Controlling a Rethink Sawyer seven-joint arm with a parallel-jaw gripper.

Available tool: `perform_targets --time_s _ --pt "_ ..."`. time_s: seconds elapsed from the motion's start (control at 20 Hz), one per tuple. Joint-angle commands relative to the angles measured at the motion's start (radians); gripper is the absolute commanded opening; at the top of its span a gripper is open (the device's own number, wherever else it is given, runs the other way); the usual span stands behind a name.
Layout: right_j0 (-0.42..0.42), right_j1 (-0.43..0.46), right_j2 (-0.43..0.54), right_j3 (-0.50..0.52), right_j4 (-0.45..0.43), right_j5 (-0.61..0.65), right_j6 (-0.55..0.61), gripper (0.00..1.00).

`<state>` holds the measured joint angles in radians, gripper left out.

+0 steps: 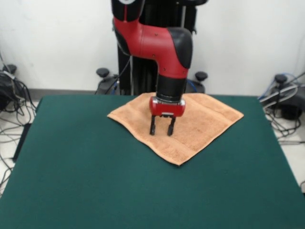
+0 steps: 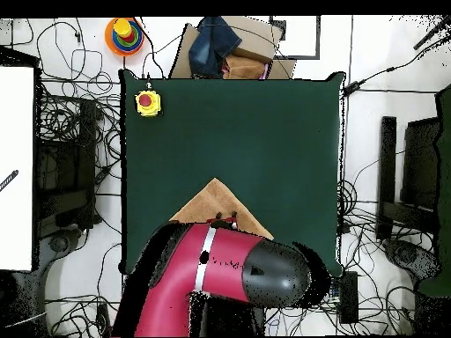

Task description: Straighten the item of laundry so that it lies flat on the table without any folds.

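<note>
Fingers (image 1: 162, 127) apart above peach towel (image 1: 200, 121), towel spread on green table (image 1: 95, 176)

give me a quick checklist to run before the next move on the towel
1. Peach-orange terry-cloth towel flat with no folds: cannot tell; it looks spread in the front view, but the arm hides part of it.
2. Red and black hand open: ok, its dark fingers stand apart.
3. Hand over the towel: ok.
4. Fingers touching the cloth: cannot tell.
5. Towel fully on the dark green felt-topped table: cannot tell; its far edge lies at the table's far edge.
6. Yellow box with a red button away from the towel: ok.
</note>
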<state>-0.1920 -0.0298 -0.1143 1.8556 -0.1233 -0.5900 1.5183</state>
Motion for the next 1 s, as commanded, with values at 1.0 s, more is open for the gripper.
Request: perform_targets --time_s 1.0 --pt "0.036 -0.113 0.044 -0.287 0.080 0.623 0.049 1.00"
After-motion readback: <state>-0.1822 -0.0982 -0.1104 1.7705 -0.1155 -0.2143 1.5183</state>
